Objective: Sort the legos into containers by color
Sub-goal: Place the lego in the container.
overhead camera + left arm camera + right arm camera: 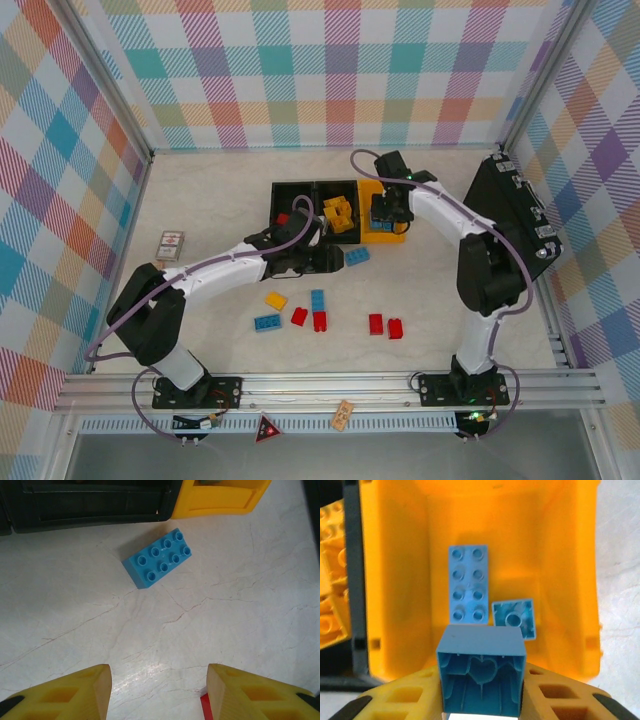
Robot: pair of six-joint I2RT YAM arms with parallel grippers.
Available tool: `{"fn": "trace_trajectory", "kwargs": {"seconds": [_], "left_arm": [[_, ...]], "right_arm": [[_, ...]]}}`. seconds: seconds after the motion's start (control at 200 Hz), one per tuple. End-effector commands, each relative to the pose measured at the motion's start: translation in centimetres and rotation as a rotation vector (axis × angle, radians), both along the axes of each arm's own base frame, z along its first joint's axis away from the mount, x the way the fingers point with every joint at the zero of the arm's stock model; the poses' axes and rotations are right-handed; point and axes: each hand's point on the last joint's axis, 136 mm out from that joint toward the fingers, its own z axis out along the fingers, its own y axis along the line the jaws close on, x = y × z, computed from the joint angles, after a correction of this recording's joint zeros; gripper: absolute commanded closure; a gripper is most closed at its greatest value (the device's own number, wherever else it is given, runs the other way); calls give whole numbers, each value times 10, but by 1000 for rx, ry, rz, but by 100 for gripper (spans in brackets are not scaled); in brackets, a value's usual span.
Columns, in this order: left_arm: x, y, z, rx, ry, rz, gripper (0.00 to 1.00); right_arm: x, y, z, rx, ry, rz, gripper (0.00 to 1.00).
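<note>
Right claw (482, 700) clenches a blue brick (481, 672) directly above the yellow bin (560, 555), seemingly ready for release. Left claw (159, 680) gapes empty; a loose brick (159, 559), also blue, lies straight ahead, long axis diagonal to its jaws.

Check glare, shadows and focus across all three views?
Top external: even diffuse light, soft shadows, no hot spots. Left wrist: loose blue brick sharp, mild sheen on the table near the open left claw. Right wrist: gripped blue brick close yet sharp, yellow bin evenly lit.
</note>
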Motion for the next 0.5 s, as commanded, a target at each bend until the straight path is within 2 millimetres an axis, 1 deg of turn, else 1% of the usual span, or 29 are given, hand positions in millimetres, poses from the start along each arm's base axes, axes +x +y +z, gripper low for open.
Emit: {"fn": "trace_trajectory", "kwargs": {"seconds": [0.0, 0.145, 0.31, 0.41, 0.495], "left_arm": [[0, 0, 8, -6, -18, 13, 47], [0, 2, 9, -12, -27, 21, 47], [1, 0, 10, -26, -35, 21, 47], [1, -1, 8, -26, -28, 19, 47], [1, -2, 8, -26, -28, 18, 47]], "right_arm": [[9, -16, 2, -105, 8, -21, 64], [22, -22, -3, -172, 10, -31, 61], [30, -24, -10, -207, 15, -36, 57], [35, -23, -10, -213, 10, -40, 53], [36, -22, -7, -206, 12, -44, 52]]}}
